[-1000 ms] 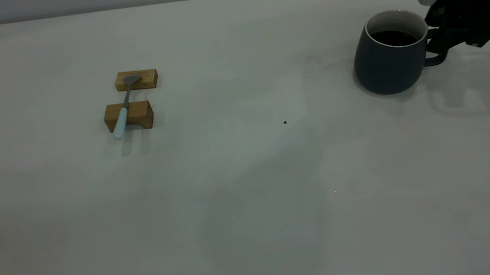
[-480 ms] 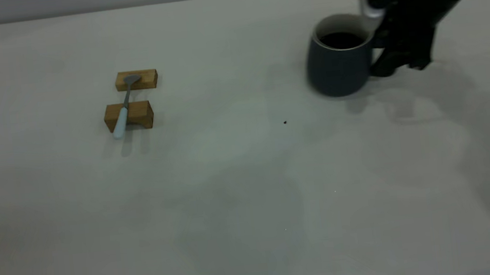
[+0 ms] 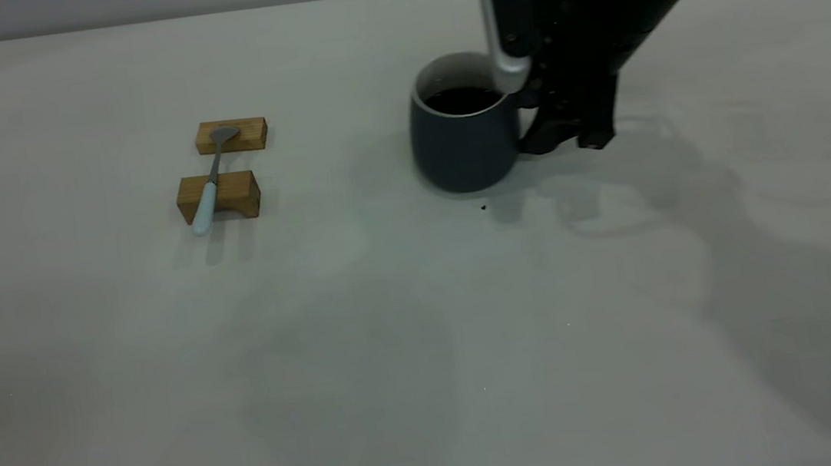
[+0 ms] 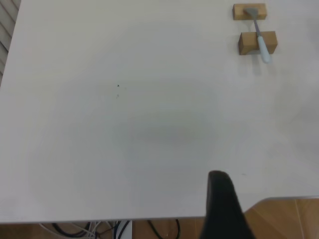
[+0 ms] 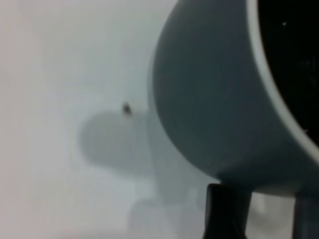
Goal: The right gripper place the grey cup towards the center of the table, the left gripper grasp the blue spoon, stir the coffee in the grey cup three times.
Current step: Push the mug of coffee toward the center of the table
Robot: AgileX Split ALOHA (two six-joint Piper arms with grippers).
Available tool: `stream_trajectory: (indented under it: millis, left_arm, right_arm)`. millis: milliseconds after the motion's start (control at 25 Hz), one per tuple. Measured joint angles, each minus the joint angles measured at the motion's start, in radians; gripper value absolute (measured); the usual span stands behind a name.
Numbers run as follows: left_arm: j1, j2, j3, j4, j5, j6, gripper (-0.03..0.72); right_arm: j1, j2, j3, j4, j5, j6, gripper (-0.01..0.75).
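The mug (image 3: 463, 135) stands on the table (image 3: 425, 324) a little right of centre in the upper half of the exterior view, with dark coffee (image 3: 462, 100) showing flat against its white inside. The right gripper (image 3: 536, 118) is at the mug's right side, where the handle sits; its fingers seem closed on the handle, though the arm hides the contact itself. In the right wrist view the mug's rounded wall (image 5: 219, 104) fills the right half of the frame, with two dark fingertips (image 5: 228, 211) just under it at the bottom edge. A small dark speck (image 3: 483, 207) lies on the table just below the mug's base.

In the upper left of the exterior view the spoon (image 3: 211, 179) lies across two wooden blocks (image 3: 219, 196), its metal bowl on the far block and its pale blue handle sticking out past the near one. The left wrist view shows the spoon (image 4: 259, 34) and blocks (image 4: 256, 42) in its upper right corner. One dark finger (image 4: 223, 206) of the left gripper rises from that view's bottom edge, over the table's edge and well apart from the spoon; whether its jaws are open I cannot tell.
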Motion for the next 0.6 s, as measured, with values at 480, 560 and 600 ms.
stream_trajectory:
  millis: [480, 560, 600]
  left_arm:
    - [0.0, 0.0, 0.0, 0.0, 0.0, 0.0, 0.544]
    - [0.0, 0.0, 0.0, 0.0, 0.0, 0.0, 0.544]
    - [0.0, 0.0, 0.0, 0.0, 0.0, 0.0, 0.544]
  right_arm:
    - [0.005, 0.003, -0.037, 0.048, 0.043, 0.07, 0.5]
    - [-0.02, -0.014, -0.035, 0.041, 0.085, 0.133, 0.5]
    - [-0.032, -0.028, -0.028, 0.035, 0.106, 0.162, 0.5]
